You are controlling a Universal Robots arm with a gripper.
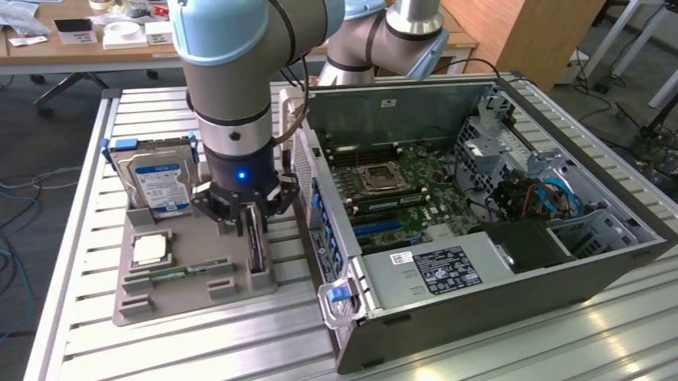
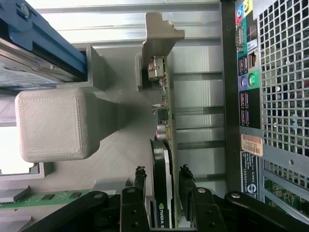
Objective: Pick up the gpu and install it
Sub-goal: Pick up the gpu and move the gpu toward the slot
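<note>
Hard drive stands at the exterior view's left end of the grey holder. Right of it, gpu sits on edge in its slot: thin green board, black cooler with Nvidia logo on one face, silver bracket at one end. Gripper is spread, fingers straddling the card with small gaps both sides, not pinching. Open computer case further right.

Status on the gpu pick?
Gripper open, fingers either side of gpu; gpu upright in grey holder, not gripped. Computer case close alongside.
</note>
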